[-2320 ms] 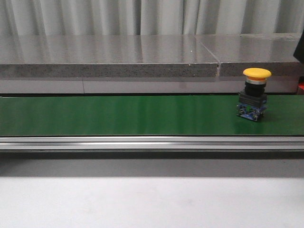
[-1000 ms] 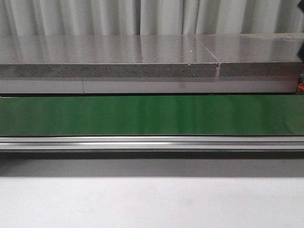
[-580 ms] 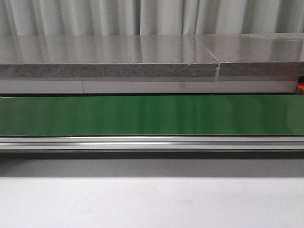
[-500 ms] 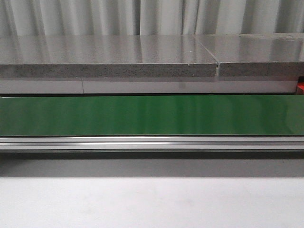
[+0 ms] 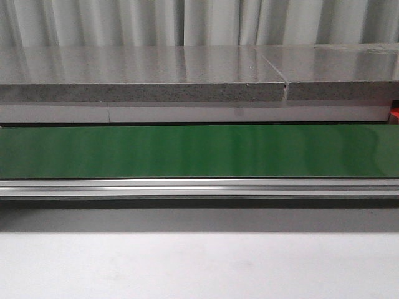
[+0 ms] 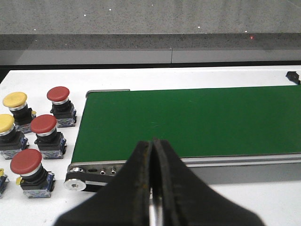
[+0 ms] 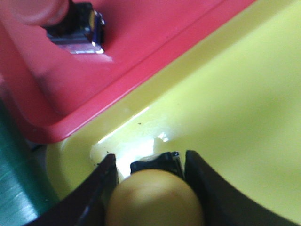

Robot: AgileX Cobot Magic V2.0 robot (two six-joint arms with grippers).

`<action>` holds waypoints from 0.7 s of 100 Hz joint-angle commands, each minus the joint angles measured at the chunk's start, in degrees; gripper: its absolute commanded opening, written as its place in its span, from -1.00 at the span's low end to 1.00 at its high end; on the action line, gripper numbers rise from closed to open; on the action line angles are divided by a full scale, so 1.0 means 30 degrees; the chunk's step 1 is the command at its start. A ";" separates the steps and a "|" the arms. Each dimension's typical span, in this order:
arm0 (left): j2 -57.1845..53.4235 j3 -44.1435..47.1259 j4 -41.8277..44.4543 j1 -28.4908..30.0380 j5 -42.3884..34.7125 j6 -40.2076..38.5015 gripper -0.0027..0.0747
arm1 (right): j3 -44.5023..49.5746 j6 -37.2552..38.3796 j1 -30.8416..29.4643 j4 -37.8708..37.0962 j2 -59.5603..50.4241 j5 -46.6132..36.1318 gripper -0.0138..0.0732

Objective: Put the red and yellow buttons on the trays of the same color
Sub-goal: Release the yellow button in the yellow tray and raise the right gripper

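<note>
Right gripper (image 7: 153, 188): clamped a yellow button (image 7: 155, 200) inside the yellow tray (image 7: 235, 117), beside the red tray (image 7: 141, 52). Left gripper (image 6: 153, 179): fingers pressed together, empty, above the belt (image 6: 197, 117).

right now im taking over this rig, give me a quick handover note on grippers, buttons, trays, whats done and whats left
Left gripper: shut, empty, above the near edge of the green conveyor belt.
Right gripper: shut on a yellow button, low over the yellow tray, not released yet.
Red tray beside it already holds one button.
Belt is bare in the front view.
Left: three red buttons and two yellow ones wait on the white table by the belt's end.
</note>
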 commanded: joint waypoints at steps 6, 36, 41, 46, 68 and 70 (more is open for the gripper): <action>0.0134 -0.0451 -0.0143 -0.0167 -0.1564 0.0003 -0.98 | -0.0438 0.0010 -0.0094 0.0617 0.0045 -0.1359 -0.68; 0.0134 -0.0451 -0.0143 -0.0167 -0.1564 0.0003 -0.98 | -0.0438 -0.0008 -0.0094 0.0910 0.0909 -0.1454 -0.07; 0.0134 -0.0451 -0.0143 -0.0167 -0.1564 0.0003 -0.98 | -0.0438 -0.0008 -0.0094 0.1071 0.0909 -0.1472 0.13; 0.0134 -0.0451 -0.0143 -0.0167 -0.1564 0.0003 -0.98 | -0.0455 -0.0008 -0.0094 0.1271 0.0799 -0.1518 0.34; 0.0134 -0.0451 -0.0143 -0.0167 -0.1564 0.0003 -0.98 | -0.0455 -0.0008 -0.0094 0.1936 -0.0037 -0.1623 0.83; 0.0134 -0.0451 -0.0143 -0.0167 -0.1564 0.0003 -0.98 | -0.0455 -0.0008 -0.0094 0.1964 -0.0135 -0.1656 0.83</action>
